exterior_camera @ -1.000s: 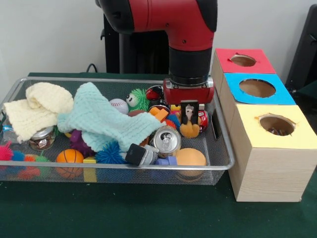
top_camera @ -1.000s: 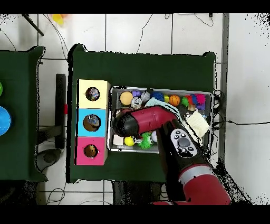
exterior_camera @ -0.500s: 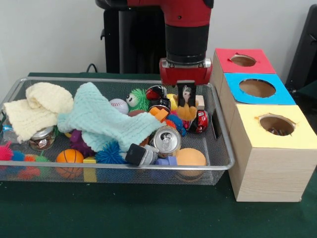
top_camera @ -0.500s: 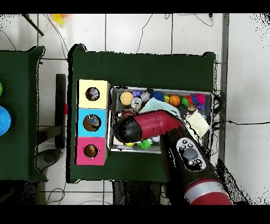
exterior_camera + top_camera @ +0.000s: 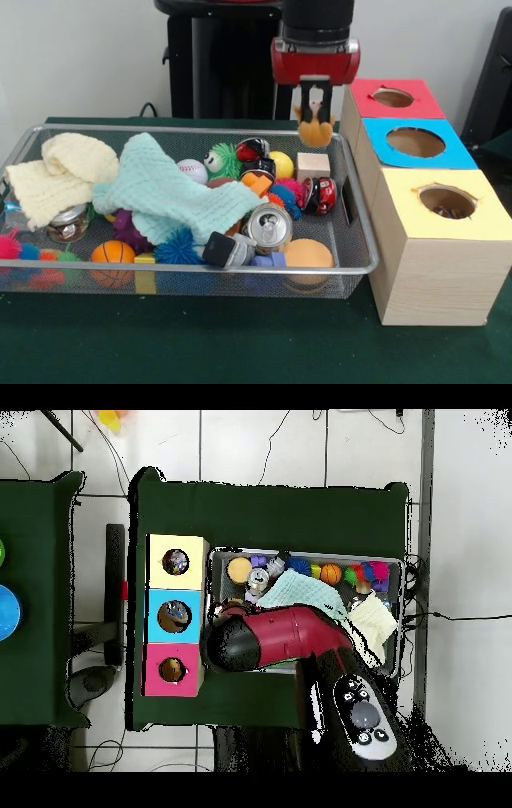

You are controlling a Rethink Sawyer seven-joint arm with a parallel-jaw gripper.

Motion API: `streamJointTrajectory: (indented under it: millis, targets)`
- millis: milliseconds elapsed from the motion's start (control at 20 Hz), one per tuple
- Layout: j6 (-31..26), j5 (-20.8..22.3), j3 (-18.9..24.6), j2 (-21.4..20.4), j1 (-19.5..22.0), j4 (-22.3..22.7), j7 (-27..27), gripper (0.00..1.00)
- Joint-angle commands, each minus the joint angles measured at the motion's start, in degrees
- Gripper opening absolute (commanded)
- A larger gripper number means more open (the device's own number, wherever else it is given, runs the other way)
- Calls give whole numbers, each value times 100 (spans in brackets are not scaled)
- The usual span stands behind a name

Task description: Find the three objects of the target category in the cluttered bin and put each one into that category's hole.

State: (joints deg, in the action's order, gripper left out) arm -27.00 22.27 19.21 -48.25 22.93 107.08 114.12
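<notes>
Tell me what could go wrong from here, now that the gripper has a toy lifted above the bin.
1. The gripper pinches only the top of the small orange toy, which hangs free below; it might slip and fall back among the clutter.
2. The toy hangs close to the red box; moving sideways at this height might knock it against the wall before it reaches a hole.

Glossy red arm [image 5: 290,636] with rounded black joint caps, seen from overhead. Light grey oval control pad [image 5: 362,712] with round black buttons on the lower link. Black cylindrical wrist above a red band trimmed in silver. Small black pincer [image 5: 315,112] with two short fingers beneath the band. Black pedestal column [image 5: 220,60] behind.
</notes>
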Motion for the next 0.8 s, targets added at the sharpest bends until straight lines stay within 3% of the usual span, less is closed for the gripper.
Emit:
streamJointTrajectory:
  millis: [50,300,550,800]
  targets:
    - [-701,-461,421,-665,-72,718,-32,0]
    - [-585,-513,267,-789,-277,890,157,0]
    - [-270,-677,13,-972,-660,1311,741,0]
    - [146,-715,-73,-841,-746,1568,832,0]
